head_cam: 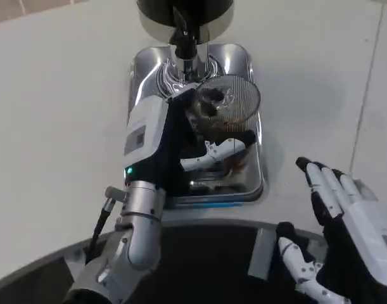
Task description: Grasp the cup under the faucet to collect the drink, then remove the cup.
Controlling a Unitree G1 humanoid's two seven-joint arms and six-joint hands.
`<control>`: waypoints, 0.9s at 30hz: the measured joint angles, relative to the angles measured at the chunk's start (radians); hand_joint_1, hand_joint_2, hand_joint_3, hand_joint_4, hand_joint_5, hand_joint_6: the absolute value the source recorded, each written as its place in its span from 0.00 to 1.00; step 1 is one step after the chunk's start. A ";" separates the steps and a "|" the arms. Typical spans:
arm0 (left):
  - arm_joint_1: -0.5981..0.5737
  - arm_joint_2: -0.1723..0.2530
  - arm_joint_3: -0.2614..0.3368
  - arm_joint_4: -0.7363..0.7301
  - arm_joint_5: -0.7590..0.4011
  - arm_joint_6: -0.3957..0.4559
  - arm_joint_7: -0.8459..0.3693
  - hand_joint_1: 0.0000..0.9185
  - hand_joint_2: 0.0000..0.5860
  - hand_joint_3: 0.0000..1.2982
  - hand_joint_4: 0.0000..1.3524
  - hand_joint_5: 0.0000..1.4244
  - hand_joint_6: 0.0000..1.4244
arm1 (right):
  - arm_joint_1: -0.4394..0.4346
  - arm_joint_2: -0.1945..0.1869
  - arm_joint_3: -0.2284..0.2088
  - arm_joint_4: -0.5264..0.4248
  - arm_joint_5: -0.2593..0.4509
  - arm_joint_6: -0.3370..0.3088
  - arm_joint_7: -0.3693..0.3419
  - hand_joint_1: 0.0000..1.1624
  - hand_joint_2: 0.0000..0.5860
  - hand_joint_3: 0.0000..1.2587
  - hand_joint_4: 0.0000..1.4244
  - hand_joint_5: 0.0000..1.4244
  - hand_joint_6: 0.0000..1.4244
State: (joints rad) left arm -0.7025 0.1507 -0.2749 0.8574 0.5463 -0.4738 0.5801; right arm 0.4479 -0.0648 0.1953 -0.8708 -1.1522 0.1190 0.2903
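Head view. A black drink dispenser (185,14) is standing at the far edge of the white counter (54,95), its faucet (183,38) pointing down over a shiny steel drip tray (247,63).

A clear ribbed cup (228,101) is being held above the tray, just right of and below the faucet, tilted so its open mouth is facing the camera. Dark liquid is showing at its base, and brownish liquid is pooling on the tray floor near the front.

The left hand (199,149) is reaching over the tray from the near side, white back turned up, its silver forearm (139,215) rising from the bottom of the frame. Its fingers (218,151) are wrapping around the lower side of the cup, one white finger lying across beneath the glass; the hand is gripping the cup.

The right hand (336,221) is hovering over the counter, right of the tray and well apart from it, palm turned inward. Its fingers (326,183) are spread and holding nothing.
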 measured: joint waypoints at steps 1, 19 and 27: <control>0.002 -0.003 0.007 0.000 0.000 0.000 0.015 0.69 0.18 0.81 0.84 0.93 1.00 | 0.000 0.002 0.000 -0.001 -0.001 0.001 0.008 0.12 0.92 0.00 0.00 0.00 0.00; 0.137 0.052 0.024 -0.089 0.036 -0.028 0.152 0.73 0.06 0.88 0.87 0.99 1.00 | -0.048 -0.010 -0.010 0.032 0.025 0.007 0.035 0.11 0.93 0.00 0.00 0.00 0.00; 0.205 0.088 0.032 -0.174 0.051 -0.044 0.149 0.74 0.00 0.87 0.85 0.99 1.00 | -0.049 -0.027 -0.013 0.041 0.052 0.006 0.030 0.11 0.93 0.00 0.00 0.00 0.00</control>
State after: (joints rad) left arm -0.4975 0.2391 -0.2433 0.6832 0.5971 -0.5182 0.7295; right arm 0.3991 -0.0918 0.1824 -0.8299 -1.1005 0.1251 0.3205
